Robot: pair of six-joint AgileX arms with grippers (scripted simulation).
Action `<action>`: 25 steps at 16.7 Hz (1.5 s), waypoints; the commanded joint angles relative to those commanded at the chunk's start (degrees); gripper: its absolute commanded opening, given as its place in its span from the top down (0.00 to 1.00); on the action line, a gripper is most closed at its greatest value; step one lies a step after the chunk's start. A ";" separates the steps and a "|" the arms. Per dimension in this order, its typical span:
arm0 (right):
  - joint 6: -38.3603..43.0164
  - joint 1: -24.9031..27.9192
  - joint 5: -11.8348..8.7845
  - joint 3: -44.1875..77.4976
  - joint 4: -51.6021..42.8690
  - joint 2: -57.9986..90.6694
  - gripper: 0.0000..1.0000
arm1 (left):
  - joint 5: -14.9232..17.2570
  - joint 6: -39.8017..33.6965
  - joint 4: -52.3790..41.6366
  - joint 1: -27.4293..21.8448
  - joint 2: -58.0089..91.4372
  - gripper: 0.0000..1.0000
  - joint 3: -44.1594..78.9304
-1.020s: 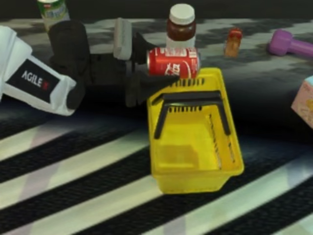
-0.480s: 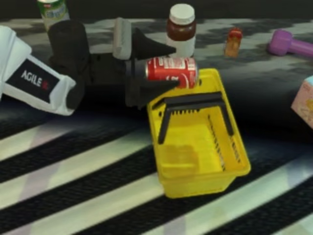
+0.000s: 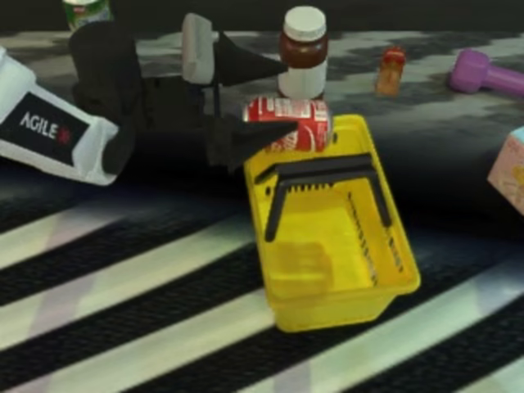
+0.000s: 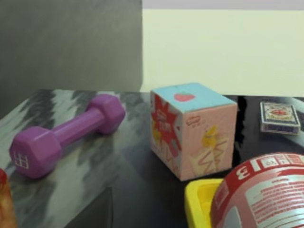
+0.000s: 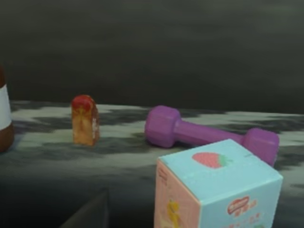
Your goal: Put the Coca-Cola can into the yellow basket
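The Coca-Cola can (image 3: 288, 123) lies on its side on the far rim of the yellow basket (image 3: 336, 301), above the black handles (image 3: 323, 172). My left gripper (image 3: 286, 94) is open beside it. One finger (image 3: 246, 64) stands clear on the far side and the other finger (image 3: 250, 137) lies along the can's near side. The left wrist view shows the can (image 4: 266, 199) close up over the basket's corner (image 4: 199, 202). My right arm is outside the top view; one finger (image 5: 90, 211) shows off to the side in its wrist view.
A brown jar with a white lid (image 3: 304, 49) stands just behind the can. Further right are a small orange bottle (image 3: 391, 70), a purple dumbbell (image 3: 483, 75) and a pink-and-blue box (image 3: 512, 168). A green-labelled can (image 3: 86, 10) is at the far left.
The left gripper has opened and let go of the can, then drawn back a little to the left. The can has dropped slightly onto the basket's far rim, and the basket has shifted.
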 joint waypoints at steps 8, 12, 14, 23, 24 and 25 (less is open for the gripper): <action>-16.50 10.99 -0.03 32.97 -24.61 33.76 0.00 | -19.95 -6.86 -14.81 7.13 -35.76 0.00 -13.24; -27.52 18.13 0.08 56.94 -41.25 58.57 0.00 | -34.09 -8.36 -25.48 11.15 -62.96 0.00 -25.08; -33.24 21.85 0.12 69.47 -49.89 71.74 0.00 | -41.12 -8.29 -30.98 12.84 -75.86 0.00 -31.82; -53.05 34.86 0.27 113.16 -79.04 116.57 0.00 | -66.10 -3.31 -52.97 17.24 -119.92 0.00 -62.21; -54.26 35.66 0.30 115.75 -80.73 119.00 0.00 | -67.65 -2.65 -54.51 17.41 -122.64 0.00 -64.54; -55.32 36.36 0.34 117.95 -82.18 121.03 0.00 | -68.89 -2.08 -55.76 17.53 -124.81 0.00 -66.47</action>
